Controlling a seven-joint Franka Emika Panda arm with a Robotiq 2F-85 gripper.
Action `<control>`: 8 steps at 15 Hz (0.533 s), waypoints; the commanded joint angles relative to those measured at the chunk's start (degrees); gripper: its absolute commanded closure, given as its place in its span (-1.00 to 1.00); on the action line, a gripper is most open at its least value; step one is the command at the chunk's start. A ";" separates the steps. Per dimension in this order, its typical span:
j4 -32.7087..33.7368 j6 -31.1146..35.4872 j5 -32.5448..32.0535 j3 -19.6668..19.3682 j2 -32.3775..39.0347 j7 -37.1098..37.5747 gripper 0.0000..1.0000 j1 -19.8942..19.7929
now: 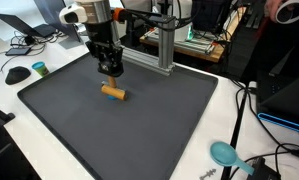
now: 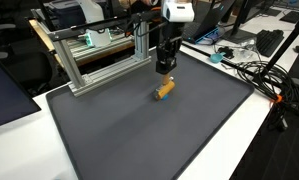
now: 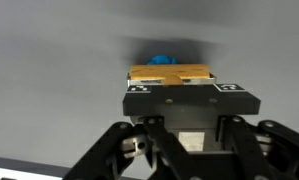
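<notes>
a: hand [image 1: 111, 70] state?
b: closed. the wrist view has its jaws pinched in on the upright dowel above the yellow roller [image 3: 169, 72], so i'm logging it as gripped.
a: and where's the roller?
b: straight under the wrist, right down at the grey mat [image 1: 169, 125] on the white desk [image 1: 9, 100], in the half of the mat nearer the arm's base. it's roughly level in both exterior views, with a bit of blue beside it.
a: lifted?
b: can't tell. it's either touching the mat or a hair above it.
a: progress, then?
b: my read is reach done and grip made. whether a lift has begun is open, and nothing's been carried or set anywhere.
a: view differences, quick.
b: the wrist view gives the pad-to-dowel contact and a bit of blue behind the roller, and the rest is blurred mat. the exterior views place the roller within the mat's outline, but the fingers hide the contact. both show the aluminium frame [image 2: 99, 55] beside the mat. only an exterior view shows the teal tool [image 1: 226, 153] and the dark mouse [image 1: 17, 73] out on the desk.
</notes>
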 commanded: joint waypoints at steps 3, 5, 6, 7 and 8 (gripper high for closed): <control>-2.18 -2.54 2.30 1.15 3.67 -2.40 0.56 -0.60; -2.39 -2.50 2.21 1.08 3.62 -2.67 0.56 -0.65; -2.46 -2.47 2.26 1.10 3.61 -2.89 0.56 -0.70; -2.55 -2.45 2.20 1.08 3.59 -3.00 0.56 -0.72; -2.64 -2.44 2.15 1.06 3.56 -3.12 0.56 -0.73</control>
